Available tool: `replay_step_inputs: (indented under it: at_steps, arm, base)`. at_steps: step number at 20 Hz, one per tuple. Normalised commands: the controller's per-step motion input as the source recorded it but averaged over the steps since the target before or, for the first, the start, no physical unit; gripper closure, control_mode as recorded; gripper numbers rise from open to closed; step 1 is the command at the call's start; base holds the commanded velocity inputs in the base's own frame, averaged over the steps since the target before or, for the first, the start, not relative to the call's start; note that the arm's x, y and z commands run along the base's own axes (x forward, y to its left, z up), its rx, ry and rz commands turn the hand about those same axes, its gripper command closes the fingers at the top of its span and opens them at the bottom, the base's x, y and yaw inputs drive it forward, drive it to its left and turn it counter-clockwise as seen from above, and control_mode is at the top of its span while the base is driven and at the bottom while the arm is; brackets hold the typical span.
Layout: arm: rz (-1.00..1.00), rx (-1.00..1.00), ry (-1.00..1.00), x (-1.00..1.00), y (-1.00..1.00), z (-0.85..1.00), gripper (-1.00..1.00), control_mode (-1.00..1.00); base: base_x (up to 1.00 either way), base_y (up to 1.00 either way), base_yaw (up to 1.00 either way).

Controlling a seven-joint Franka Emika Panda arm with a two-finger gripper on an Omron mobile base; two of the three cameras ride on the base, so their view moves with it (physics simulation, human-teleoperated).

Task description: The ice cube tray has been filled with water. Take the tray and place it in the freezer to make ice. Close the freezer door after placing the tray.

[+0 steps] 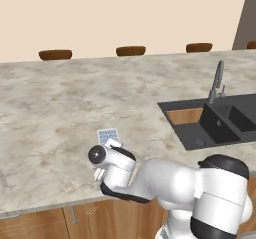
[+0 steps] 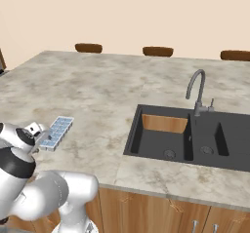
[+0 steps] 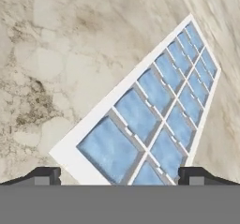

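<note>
The gripper [image 3: 119,174] holds its two dark fingertips [image 3: 44,175] spread wide, gripping nothing, one on each side of the near end of the ice cube tray [image 3: 157,110]. The tray lies flat on the marble counter [image 1: 50,103] near its front edge, well left of the black sink [image 2: 185,137]. It looks light and stiff, but its water [image 3: 136,113] would spill, so a level pinch across the narrow rim seems best.

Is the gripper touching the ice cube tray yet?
Cannot tell. In the hand view the gripper straddles the near end of the ice cube tray, its fingertips spread wide, but neither contact nor gap shows plainly.
</note>
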Motion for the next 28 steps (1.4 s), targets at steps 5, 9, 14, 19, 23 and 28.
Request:
replay_step_inputs:
  at_steps: [5,9,14,19,23,28]
  arm:
    - [0.00,0.00,0.00,0.23,0.06,-0.31,-1.00,-1.00]
    - [0.00,0.00,0.00,0.20,0.10,-0.32,-1.00,-1.00]
    - [0.00,0.00,0.00,0.16,0.09,-0.30,1.00,-1.00]
    - [0.00,0.00,-0.02,0.02,0.00,-0.04,1.00,-1.00]
    - [0.00,0.00,-0.01,0.00,0.00,0.00,1.00,-1.00]
    - [0.00,0.00,-0.02,-0.07,-0.02,0.17,1.00,-1.00]
  base:
    - [0.00,0.00,0.00]
    - [0.00,0.00,0.00]
    - [0.00,0.00,0.00]
    - [0.00,0.00,0.00]
    - [0.00,0.00,0.00]
    - [0.00,0.00,0.00]
